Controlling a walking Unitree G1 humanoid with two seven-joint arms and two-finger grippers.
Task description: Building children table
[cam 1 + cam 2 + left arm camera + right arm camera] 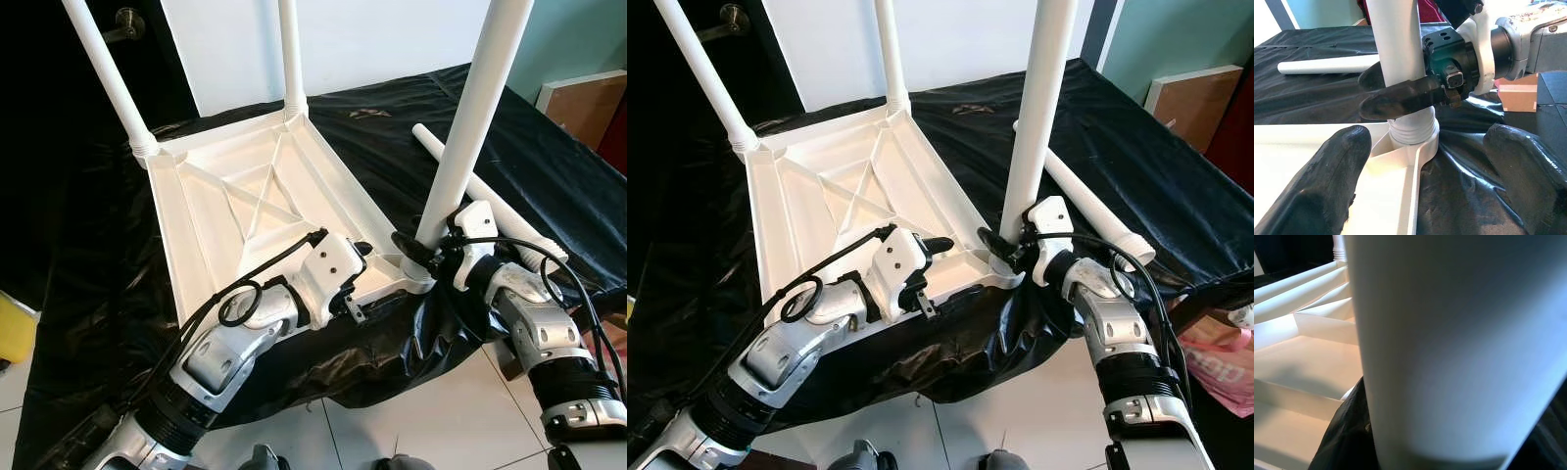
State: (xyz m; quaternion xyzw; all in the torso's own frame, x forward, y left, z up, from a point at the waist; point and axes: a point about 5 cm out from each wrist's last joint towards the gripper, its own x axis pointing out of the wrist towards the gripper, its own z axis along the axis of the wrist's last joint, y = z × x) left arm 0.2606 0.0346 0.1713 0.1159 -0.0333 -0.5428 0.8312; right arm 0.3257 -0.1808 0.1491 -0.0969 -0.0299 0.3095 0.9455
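Observation:
The white children's table top (211,211) lies upside down on a black-covered surface (549,147). Three white legs stand up from its corners: two at the back (103,69) (290,54) and one at the near right corner (470,127). My right gripper (416,250) is shut on this near leg just above its socket; the left wrist view shows its fingers (1400,95) clamped round the leg (1398,44). My left gripper (358,274) is open and straddles the top's near rim beside that corner. A fourth leg (1087,193) lies loose on the cloth to the right.
A brown board (588,103) leans at the far right, and a pink bag (1225,367) sits below the cloth's right edge. A yellow object (15,328) is at the left. Tiled floor (392,421) lies in front, and a dark door with a handle (127,24) stands behind.

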